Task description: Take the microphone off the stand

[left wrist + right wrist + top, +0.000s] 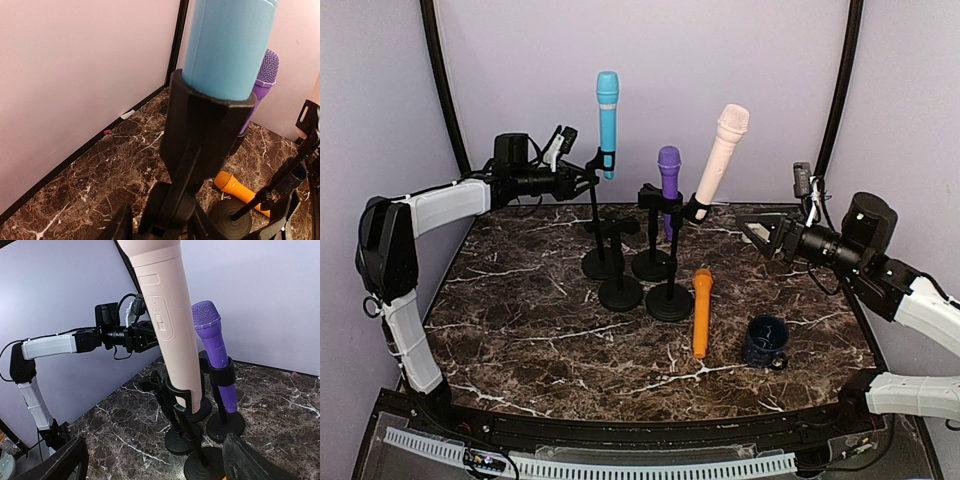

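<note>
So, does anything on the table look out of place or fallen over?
Yes. The orange microphone lies flat on the table beside the stands, while the blue microphone, purple microphone and pink microphone sit in clips. One short stand has an empty clip. Nothing looks spilled.

Nothing reads clearly: the pink microphone [167, 325] bears faint embossed marks at twelve and six o'clock of its switch [161, 321], both illegible.

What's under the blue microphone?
A black clip wraps around the blue microphone near its lower end. Below that, a thin stand pole runs down to a round base on the marble table. The clip covers the bit of handle inside it.
</note>
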Controlling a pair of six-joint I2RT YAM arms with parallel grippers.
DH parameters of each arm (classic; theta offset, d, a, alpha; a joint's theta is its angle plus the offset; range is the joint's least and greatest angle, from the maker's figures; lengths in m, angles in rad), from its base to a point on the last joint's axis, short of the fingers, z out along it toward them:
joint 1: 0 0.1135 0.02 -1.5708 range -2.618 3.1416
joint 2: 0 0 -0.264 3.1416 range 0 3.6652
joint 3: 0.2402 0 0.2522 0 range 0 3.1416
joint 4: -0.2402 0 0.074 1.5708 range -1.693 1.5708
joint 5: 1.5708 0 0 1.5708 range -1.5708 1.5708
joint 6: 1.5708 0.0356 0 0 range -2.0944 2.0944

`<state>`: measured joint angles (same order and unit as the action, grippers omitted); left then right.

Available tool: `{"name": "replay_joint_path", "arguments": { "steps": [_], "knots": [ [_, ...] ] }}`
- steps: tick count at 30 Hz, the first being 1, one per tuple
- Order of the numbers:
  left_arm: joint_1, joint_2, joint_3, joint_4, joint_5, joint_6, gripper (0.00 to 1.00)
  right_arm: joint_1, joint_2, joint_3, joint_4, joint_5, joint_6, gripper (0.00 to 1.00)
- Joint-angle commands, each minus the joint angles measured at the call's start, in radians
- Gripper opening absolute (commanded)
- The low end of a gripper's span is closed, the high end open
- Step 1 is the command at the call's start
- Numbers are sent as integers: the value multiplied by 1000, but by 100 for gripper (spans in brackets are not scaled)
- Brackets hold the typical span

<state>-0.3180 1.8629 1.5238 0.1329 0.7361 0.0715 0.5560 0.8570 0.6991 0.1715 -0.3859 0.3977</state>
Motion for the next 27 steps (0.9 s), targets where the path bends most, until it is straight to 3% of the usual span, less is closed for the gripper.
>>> {"name": "replay_joint_path", "arguments": {
  "steps": [1,4,10,19,27],
  "knots": [
    [0,2,35,16,6,28,35,6,-18,-4,23,9,3,94],
    [0,-7,32,8,-1,46,19,6,-28,-7,22,15,5,94],
    [0,-129,-44,20,-63,120,1,6,-46,-13,21,24,5,94],
    [0,-398,-280,63,-183,180,0,7,-69,-43,37,30,11,94],
    [-1,-595,-494,136,-146,88,0,7,-56,-50,60,22,22,94]
  ]
}}
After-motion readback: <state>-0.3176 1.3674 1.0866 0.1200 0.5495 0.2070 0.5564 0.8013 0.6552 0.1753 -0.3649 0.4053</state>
